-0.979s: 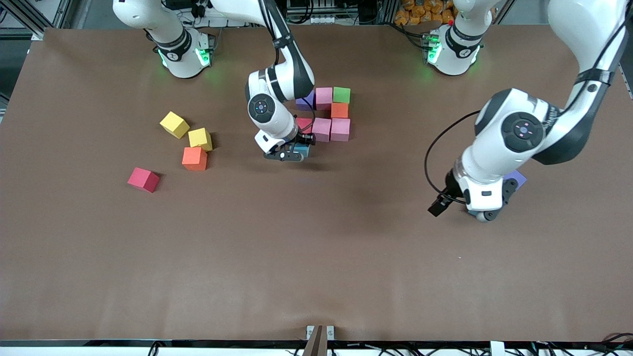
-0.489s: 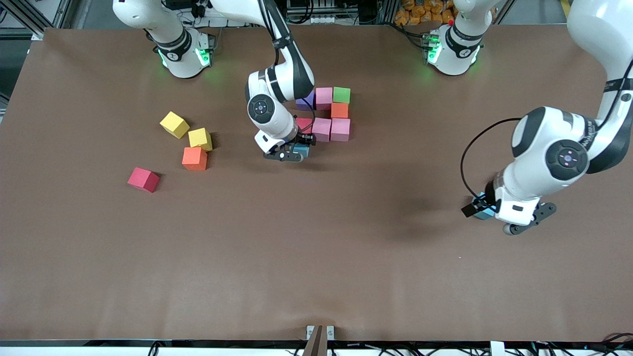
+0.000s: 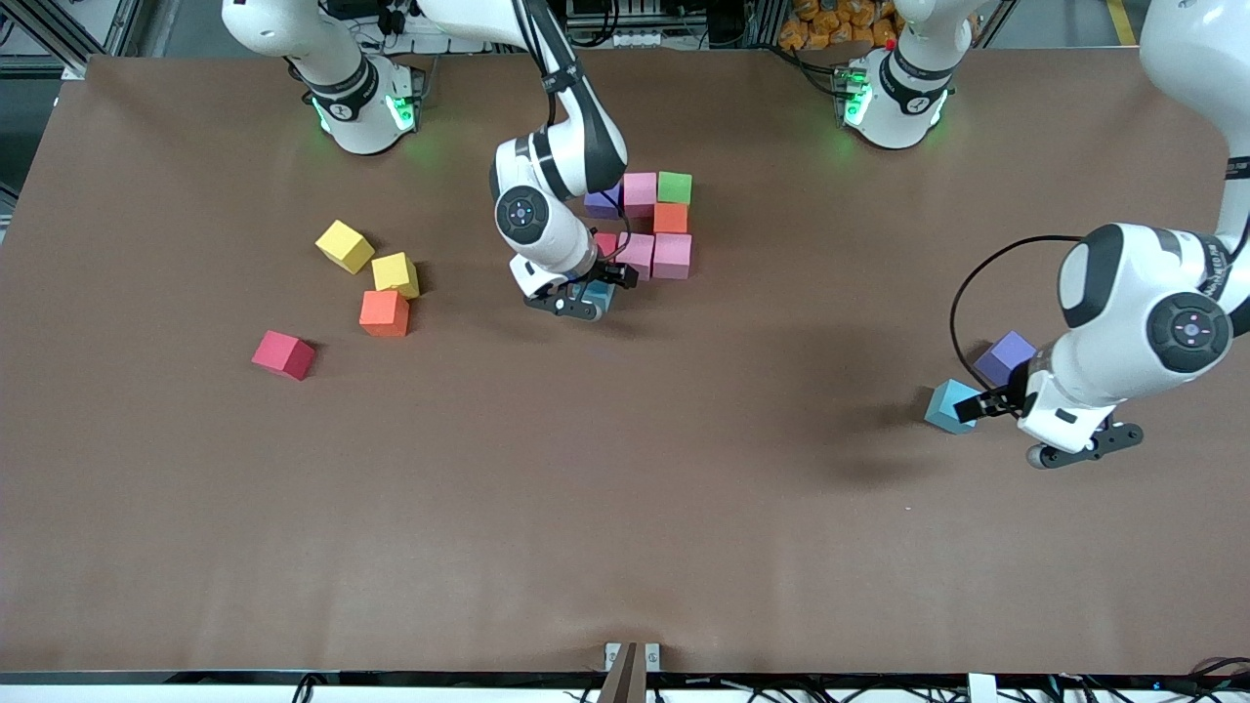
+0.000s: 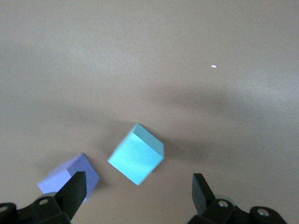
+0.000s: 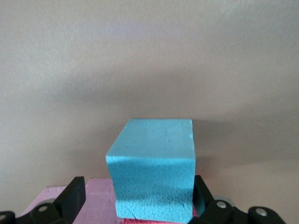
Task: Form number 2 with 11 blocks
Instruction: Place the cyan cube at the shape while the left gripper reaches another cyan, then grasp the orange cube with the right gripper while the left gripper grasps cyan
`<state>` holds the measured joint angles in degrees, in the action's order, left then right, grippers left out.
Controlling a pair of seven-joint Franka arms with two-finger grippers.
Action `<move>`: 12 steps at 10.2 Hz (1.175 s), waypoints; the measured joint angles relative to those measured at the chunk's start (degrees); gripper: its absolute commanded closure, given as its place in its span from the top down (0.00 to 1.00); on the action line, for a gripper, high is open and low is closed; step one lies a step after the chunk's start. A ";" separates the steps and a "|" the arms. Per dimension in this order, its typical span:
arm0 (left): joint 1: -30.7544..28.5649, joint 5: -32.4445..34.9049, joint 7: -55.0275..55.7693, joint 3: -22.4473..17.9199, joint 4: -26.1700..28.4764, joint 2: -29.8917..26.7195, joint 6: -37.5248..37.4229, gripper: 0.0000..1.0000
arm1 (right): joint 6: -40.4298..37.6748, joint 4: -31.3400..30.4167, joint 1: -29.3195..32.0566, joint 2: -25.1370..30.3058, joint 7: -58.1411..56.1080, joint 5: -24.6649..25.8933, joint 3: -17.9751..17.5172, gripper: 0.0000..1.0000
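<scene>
My right gripper (image 3: pixel 584 301) is open around a light blue block (image 3: pixel 599 296) (image 5: pixel 152 158), set at the near edge of the block cluster. One finger touches it; the other stands apart. The cluster holds purple (image 3: pixel 603 202), pink (image 3: pixel 640 190), green (image 3: pixel 675 186), orange (image 3: pixel 670 217), red (image 3: pixel 601 241) and two pink blocks (image 3: pixel 654 256). My left gripper (image 3: pixel 1074 444) (image 4: pixel 138 196) is open and empty in the air, over a second light blue block (image 3: pixel 952 404) (image 4: pixel 136 154) and a purple block (image 3: pixel 1004 356) (image 4: pixel 70 175) at the left arm's end.
Toward the right arm's end lie two yellow cubes (image 3: pixel 344 244) (image 3: pixel 395 273), an orange block (image 3: pixel 384 312) and a red block (image 3: pixel 283 353). The brown table (image 3: pixel 625 508) is bare nearer the front camera.
My left arm has swung toward its own end of the table, uncovering the purple and light blue blocks there. My right gripper has shifted only slightly at the cluster.
</scene>
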<state>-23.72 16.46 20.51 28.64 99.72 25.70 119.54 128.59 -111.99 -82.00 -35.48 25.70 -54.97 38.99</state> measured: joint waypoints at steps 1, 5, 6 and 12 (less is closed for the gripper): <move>0.11 -0.15 -5.23 -0.83 0.21 0.06 0.75 1.00 | -1.15 0.23 0.26 0.05 -1.01 0.03 1.31 1.00; 0.61 -0.21 -19.34 -3.04 5.88 1.02 8.03 1.00 | -7.01 0.45 0.75 0.38 -11.51 1.14 8.30 1.00; 0.71 -0.21 -22.43 -3.25 6.47 1.70 8.54 1.00 | -9.58 0.45 1.07 0.39 -16.21 2.93 10.91 1.00; 3.50 3.03 -28.37 -5.20 6.65 4.33 8.76 1.00 | -14.58 -0.05 11.40 4.29 -36.16 19.16 15.63 1.00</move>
<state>-20.22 19.48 -7.87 23.44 106.37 30.03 128.30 114.01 -112.03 -70.60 -31.19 -10.45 -35.82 54.61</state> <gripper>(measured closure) 0.000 0.000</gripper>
